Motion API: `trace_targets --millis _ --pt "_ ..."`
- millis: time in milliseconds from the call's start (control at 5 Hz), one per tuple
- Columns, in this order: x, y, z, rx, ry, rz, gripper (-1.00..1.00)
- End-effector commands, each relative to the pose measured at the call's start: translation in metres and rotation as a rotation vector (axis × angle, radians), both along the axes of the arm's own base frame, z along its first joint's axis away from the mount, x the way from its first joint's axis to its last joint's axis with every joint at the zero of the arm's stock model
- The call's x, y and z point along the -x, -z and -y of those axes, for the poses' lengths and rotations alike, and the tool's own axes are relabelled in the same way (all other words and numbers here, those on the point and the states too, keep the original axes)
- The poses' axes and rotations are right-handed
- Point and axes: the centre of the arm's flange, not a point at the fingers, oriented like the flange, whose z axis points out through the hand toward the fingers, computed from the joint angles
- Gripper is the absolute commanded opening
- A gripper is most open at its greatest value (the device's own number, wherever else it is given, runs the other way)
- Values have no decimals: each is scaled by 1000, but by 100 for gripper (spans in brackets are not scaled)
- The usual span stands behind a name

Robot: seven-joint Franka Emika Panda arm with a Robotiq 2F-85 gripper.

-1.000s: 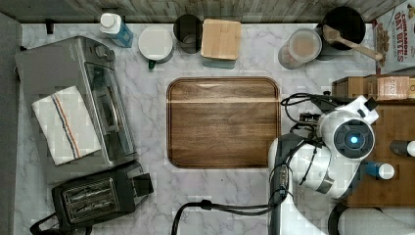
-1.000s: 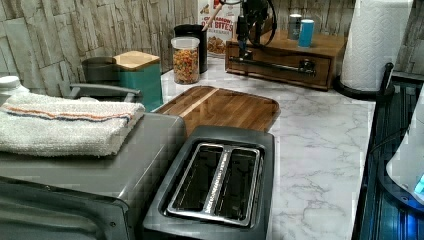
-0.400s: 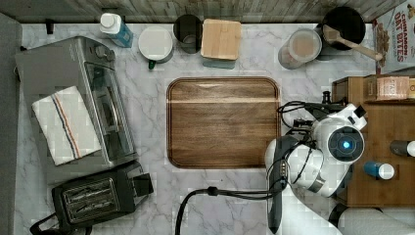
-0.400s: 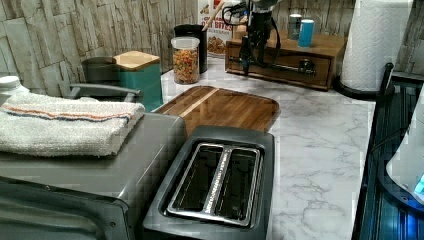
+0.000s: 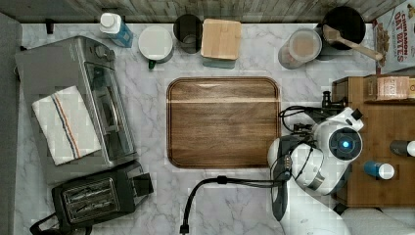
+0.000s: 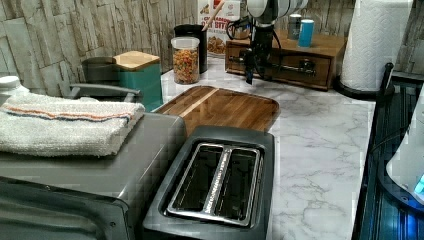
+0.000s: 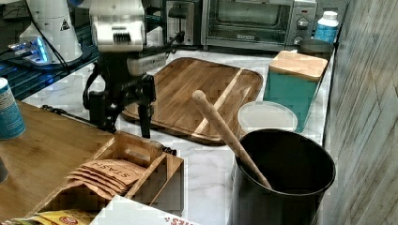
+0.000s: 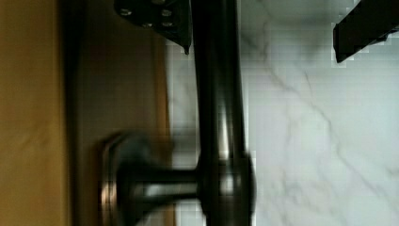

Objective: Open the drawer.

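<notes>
Top view: straight down over the marble surface (image 5: 235, 200), cutting board (image 5: 222, 122) at frame centre. Left view: low, close behind the toaster (image 6: 217, 185) at lower centre, facing across the cutting board (image 6: 225, 107) toward the drawer (image 6: 295, 65) at upper right. Right view: opposite end, near a black pot (image 7: 281, 183) at lower right, facing back toward the toaster oven (image 7: 253, 21). Wrist view: very close on the bar handle (image 8: 219, 94).
</notes>
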Motion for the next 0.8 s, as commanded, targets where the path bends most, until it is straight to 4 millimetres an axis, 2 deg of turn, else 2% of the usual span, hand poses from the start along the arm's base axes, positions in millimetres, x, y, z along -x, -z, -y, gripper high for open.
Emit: trace_targets --millis 200,400,600,800 --pt "-4 -19 -21 -46 8 -23 100" --pt "-1 -26 -46 -114 -47 8 100" --pt "-13 -27 -75 -206 -110 -45 100" --pt "-15 -30 -114 -249 -228 -64 100"
